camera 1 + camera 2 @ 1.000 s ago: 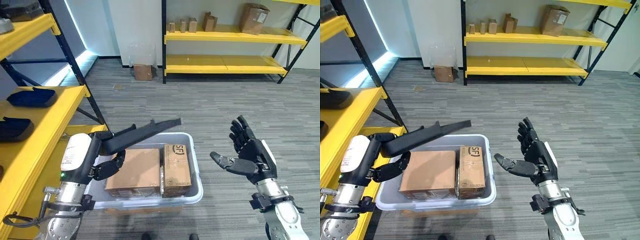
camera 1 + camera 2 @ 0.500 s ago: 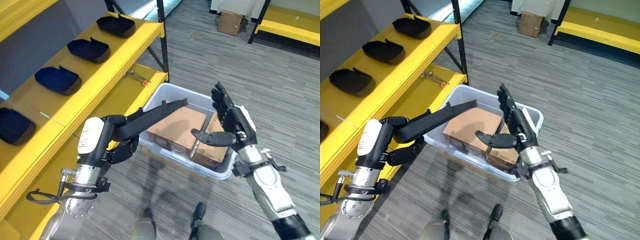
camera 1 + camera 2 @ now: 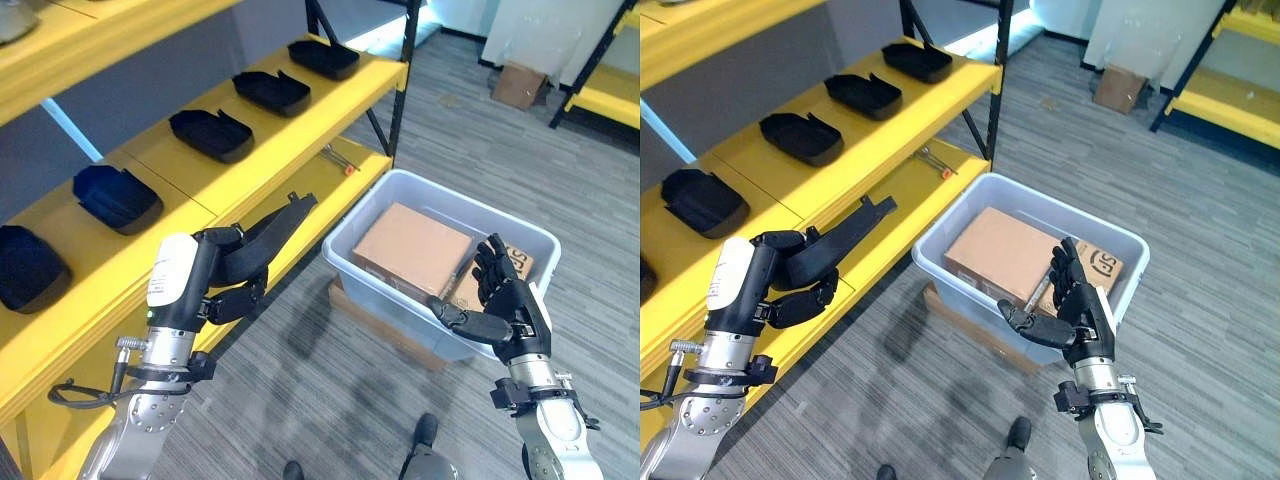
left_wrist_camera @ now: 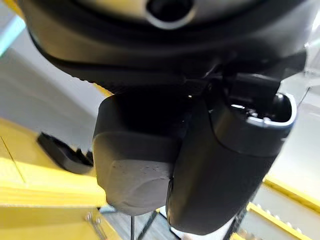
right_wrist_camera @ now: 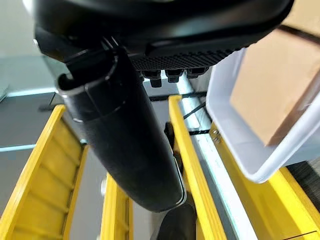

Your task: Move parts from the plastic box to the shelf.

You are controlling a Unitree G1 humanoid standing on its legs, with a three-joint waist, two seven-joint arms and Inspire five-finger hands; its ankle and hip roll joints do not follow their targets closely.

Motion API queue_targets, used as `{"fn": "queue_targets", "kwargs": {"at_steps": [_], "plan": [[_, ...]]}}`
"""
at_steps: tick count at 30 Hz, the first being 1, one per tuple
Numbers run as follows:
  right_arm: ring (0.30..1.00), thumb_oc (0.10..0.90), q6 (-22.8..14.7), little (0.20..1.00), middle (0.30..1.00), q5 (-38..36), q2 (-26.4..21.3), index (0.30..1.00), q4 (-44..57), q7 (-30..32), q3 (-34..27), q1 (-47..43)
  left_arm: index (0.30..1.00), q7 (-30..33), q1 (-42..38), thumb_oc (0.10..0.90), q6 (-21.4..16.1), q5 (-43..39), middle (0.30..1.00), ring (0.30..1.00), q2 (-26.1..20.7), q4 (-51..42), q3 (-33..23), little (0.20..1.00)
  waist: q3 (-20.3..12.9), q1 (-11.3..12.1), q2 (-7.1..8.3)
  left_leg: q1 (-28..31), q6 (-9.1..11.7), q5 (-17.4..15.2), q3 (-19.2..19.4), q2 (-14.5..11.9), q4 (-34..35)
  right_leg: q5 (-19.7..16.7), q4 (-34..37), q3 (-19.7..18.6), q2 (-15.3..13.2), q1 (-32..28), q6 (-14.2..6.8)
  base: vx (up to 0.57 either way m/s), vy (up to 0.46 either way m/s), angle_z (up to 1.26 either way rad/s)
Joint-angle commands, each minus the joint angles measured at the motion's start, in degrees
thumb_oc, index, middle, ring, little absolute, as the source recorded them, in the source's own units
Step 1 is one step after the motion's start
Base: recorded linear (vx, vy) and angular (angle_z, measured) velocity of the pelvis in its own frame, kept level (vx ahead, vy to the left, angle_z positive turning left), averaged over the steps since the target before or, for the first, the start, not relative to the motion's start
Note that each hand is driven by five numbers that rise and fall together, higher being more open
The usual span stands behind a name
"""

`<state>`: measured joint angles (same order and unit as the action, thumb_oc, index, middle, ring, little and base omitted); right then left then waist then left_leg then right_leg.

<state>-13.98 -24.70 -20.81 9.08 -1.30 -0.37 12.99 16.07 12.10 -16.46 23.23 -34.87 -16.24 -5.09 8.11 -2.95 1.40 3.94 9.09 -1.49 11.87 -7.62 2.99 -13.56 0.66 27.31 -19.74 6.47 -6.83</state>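
My left hand [image 3: 232, 298] is shut on a long black part [image 3: 272, 226], which slants up toward the yellow shelf [image 3: 160, 166] and hangs over the front edge of its lower board. Several black parts [image 3: 210, 135] lie in a row on the shelf's middle board. The grey plastic box [image 3: 385, 300] stands on the floor to the right, with a brown cardboard box [image 3: 415, 245] and a printed carton [image 3: 1102, 268] inside. My right hand [image 3: 510, 305] is open, fingers straight, at the box's near right corner.
A small tool [image 3: 340, 160] lies on the lower shelf board [image 3: 300, 195]. A flat cardboard piece [image 3: 380, 325] sits under the plastic box. A cardboard box [image 3: 518, 82] stands on the floor far behind, beside another yellow rack [image 3: 605, 100].
The view has swung left to face the shelf. My left hand keeps hold of the black part. My right hand has come in from the right of the box and hangs lower at its near corner.
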Motion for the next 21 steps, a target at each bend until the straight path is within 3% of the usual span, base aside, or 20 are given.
{"fn": "queue_targets", "kwargs": {"at_steps": [1,5,7,10,12,13,14,15,16,17,19,20,21], "plan": [[1.000,0.900,-5.7,1.000,1.000,1.4,-2.5,1.000,5.9,-0.1,-1.1,-6.0,0.300,6.7,-3.9,0.400,-4.7,1.1,0.300,0.300,-1.2,-8.3,-6.2,0.300,-4.4,-0.3,0.33,2.4,-4.9,-4.6,3.5,1.6,2.0,-0.3,3.2,-0.9,-1.5,-0.1,-6.8,-0.01,0.090,0.20],[1.000,0.900,-5.6,1.000,1.000,1.8,-2.4,1.000,5.7,0.7,0.1,-7.6,0.300,7.2,-4.2,0.400,-4.8,0.7,0.300,0.300,-1.7,-8.2,-6.3,0.300,-4.3,1.7,2.97,2.1,-6.6,-6.1,1.6,4.1,0.5,-3.5,3.6,-0.3,-4.2,-1.8,-7.8,-0.01,0.147,0.23],[1.000,0.900,-5.6,1.000,1.000,2.5,-2.1,1.000,5.8,1.1,0.2,-8.0,0.300,7.4,-4.6,0.400,-4.6,1.1,0.300,0.300,-2.2,-8.3,-6.2,0.300,-4.2,2.0,3.57,1.5,-7.1,-6.8,1.1,5.0,-0.9,-5.2,3.6,0.2,-5.4,-2.2,-8.2,-0.02,0.127,0.35],[1.000,0.900,-5.3,1.000,1.000,3.0,-1.2,1.000,5.5,1.4,0.5,-7.7,0.300,7.4,-5.0,0.400,-4.6,1.7,0.300,0.300,-3.5,-7.8,-5.5,0.300,-4.0,2.0,3.65,1.4,-8.4,-6.9,0.0,6.9,-0.6,-7.3,2.3,-0.4,-7.2,-2.3,-8.2,-0.01,0.250,0.27],[1.000,0.900,-5.5,1.000,1.000,3.0,-0.6,1.000,5.1,1.8,0.9,-7.2,0.300,7.3,-5.9,0.400,-4.6,1.8,0.300,0.300,-4.2,-7.4,-4.0,0.300,-3.1,0.8,3.64,1.6,-9.4,-4.9,-0.8,8.3,0.9,-7.3,-1.1,-3.4,-7.7,-1.0,-7.5,-0.08,0.305,0.50],[1.000,0.900,-5.5,1.000,1.000,2.5,-0.7,1.000,5.1,1.2,1.2,-6.6,0.300,7.2,-6.3,0.400,-4.4,1.4,0.300,0.300,-4.3,-6.1,-2.4,0.300,-2.3,-2.2,2.43,2.3,-10.2,-4.0,-3.2,8.1,2.0,-1.5,-4.9,-15.8,-0.8,1.7,-5.0,-0.10,0.262,0.58],[1.000,0.900,-5.5,1.000,1.000,2.4,-0.7,1.000,5.1,1.2,1.1,-6.7,0.300,7.2,-6.4,0.400,-4.5,1.4,0.300,0.300,-4.3,-6.1,-2.4,0.300,-2.5,-1.9,2.60,1.9,-10.2,-3.7,-2.9,8.2,2.0,-1.6,-5.2,-16.3,-0.8,2.6,-4.8,0.02,0.366,0.78],[1.000,0.900,-5.2,1.000,1.000,1.1,-1.5,1.000,5.2,-0.3,0.7,-4.9,0.300,5.7,-6.2,0.400,-4.7,0.2,0.300,0.300,-3.8,-5.5,-1.5,0.300,-2.1,-4.2,1.76,2.4,-10.9,-3.5,-4.8,8.3,2.0,5.5,-8.8,-24.1,8.5,3.8,-2.8,0.03,0.243,0.92],[1.000,0.900,-5.2,1.000,1.000,0.9,-2.1,1.000,5.4,-1.0,0.2,-3.9,0.300,5.0,-5.7,0.400,-4.7,-0.2,0.300,0.300,-3.4,-5.4,-1.3,0.300,-2.1,-4.8,1.75,2.3,-11.3,-3.0,-5.3,8.6,2.0,8.3,-11.6,-25.6,12.5,4.3,-1.6,0.03,0.241,0.63],[1.000,0.900,-5.2,1.000,1.000,0.9,-2.2,1.000,5.4,-1.0,0.2,-3.9,0.300,5.0,-5.6,0.400,-4.7,-0.2,0.300,0.300,-3.4,-5.5,-1.4,0.300,-2.2,-4.8,1.78,2.1,-11.2,-2.8,-5.3,8.6,2.0,8.4,-12.0,-25.6,12.5,4.7,-1.4,0.00,0.112,0.36],[1.000,0.900,-4.9,1.000,1.000,0.3,-2.7,1.000,5.6,-2.2,-0.7,-2.0,0.300,3.6,-5.8,0.400,-4.4,-0.9,0.300,0.300,-2.7,-5.0,-0.6,0.300,-2.8,-5.6,2.11,1.6,-11.8,-2.1,-6.6,9.6,2.0,12.5,-14.1,-25.5,17.7,3.4,0.5,0.01,0.077,0.59],[1.000,0.900,-4.9,1.000,1.000,0.1,-3.0,1.000,5.4,-2.8,-1.2,-1.3,0.300,3.0,-6.3,0.400,-4.2,-1.0,0.300,0.300,-1.9,-4.6,0.3,0.300,-3.9,-5.9,2.46,0.7,-11.8,-1.3,-7.6,10.6,2.0,14.4,-13.3,-26.3,21.7,2.3,1.7,0.01,0.044,0.86],[1.000,0.900,-4.9,1.000,1.000,0.1,-3.0,1.000,5.5,-2.8,-1.2,-1.3,0.300,3.0,-6.3,0.400,-4.2,-0.9,0.300,0.300,-1.9,-4.5,0.3,0.300,-3.9,-5.9,2.44,0.7,-11.8,-1.3,-7.6,10.6,2.0,14.4,-13.3,-26.2,21.7,2.3,1.7,0.01,0.028,0.83]]}}
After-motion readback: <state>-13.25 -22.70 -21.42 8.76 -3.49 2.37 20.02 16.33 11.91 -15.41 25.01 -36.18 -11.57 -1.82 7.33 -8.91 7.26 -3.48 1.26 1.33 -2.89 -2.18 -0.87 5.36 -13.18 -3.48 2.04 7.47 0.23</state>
